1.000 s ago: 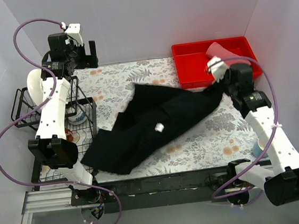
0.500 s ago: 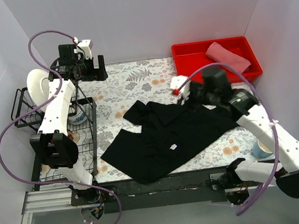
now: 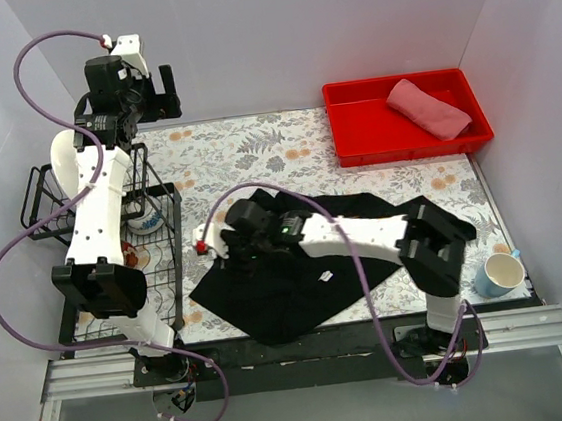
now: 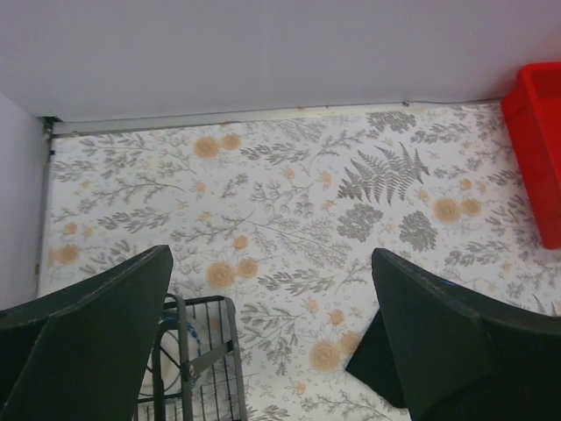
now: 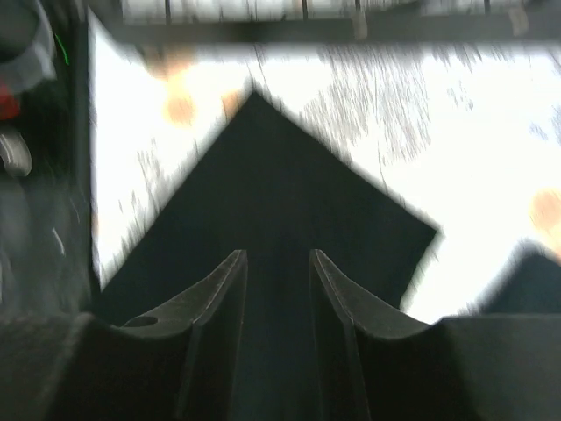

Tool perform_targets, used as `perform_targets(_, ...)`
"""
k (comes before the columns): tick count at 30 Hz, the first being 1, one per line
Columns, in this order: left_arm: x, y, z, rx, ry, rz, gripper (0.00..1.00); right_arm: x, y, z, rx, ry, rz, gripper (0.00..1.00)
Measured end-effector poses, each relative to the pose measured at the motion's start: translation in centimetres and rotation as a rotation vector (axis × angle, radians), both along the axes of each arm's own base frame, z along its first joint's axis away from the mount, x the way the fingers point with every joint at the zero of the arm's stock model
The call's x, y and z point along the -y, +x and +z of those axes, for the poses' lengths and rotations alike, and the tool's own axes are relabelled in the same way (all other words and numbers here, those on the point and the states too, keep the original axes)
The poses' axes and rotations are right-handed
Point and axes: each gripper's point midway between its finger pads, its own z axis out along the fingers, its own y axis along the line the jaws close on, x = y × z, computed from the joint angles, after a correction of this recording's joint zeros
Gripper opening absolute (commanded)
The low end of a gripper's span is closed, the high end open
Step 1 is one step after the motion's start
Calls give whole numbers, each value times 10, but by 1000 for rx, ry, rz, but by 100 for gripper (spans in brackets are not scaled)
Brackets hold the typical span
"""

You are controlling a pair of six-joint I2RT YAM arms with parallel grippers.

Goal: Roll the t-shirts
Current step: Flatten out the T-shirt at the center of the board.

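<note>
The black t-shirt (image 3: 297, 269) lies crumpled on the floral tablecloth (image 3: 244, 149), spread from front left to mid right, with a small light print (image 3: 326, 278) on it. My right gripper (image 3: 227, 248) reaches far left across it, low over its left part. In the right wrist view the fingers (image 5: 219, 289) stand close together with black cloth (image 5: 263, 175) between and under them. My left gripper (image 3: 153, 93) is open and empty, raised at the back left; its wrist view (image 4: 272, 254) shows a shirt corner (image 4: 377, 368). The salmon-pink t-shirt (image 3: 431, 106) lies in the red bin (image 3: 355, 147).
A black wire rack (image 3: 165, 253) with a white plate (image 3: 67, 163) stands at the left edge; it also shows in the left wrist view (image 4: 193, 351). A light-blue mug (image 3: 499, 273) sits at the front right. White walls enclose the table.
My right gripper has swept from beside the red bin to the left side of the table, leaving the black t-shirt's end at the right. The left gripper shifted slightly at the back left.
</note>
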Motion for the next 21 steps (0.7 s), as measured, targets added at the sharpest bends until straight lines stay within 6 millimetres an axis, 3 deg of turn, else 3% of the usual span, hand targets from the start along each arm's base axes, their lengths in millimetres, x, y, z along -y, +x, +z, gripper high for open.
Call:
perform_targets(5, -24, -6, 21, 60, 75, 102, 98, -74, -7, 6, -100, 102, -17, 44)
perform_targets(9, -37, -14, 34, 92, 111, 152, 98, -113, -10, 4, -141, 149, -18, 43)
perform_targets(13, -44, -24, 39, 106, 123, 172, 98, -130, -19, -16, -178, 141, -17, 43)
perform_targets(16, -47, -29, 41, 110, 128, 179, 98, -132, -29, -36, -197, 104, -9, 43)
perform_targets(21, -50, -31, 38, 102, 131, 182, 98, -133, -35, -47, -193, 86, -7, 42)
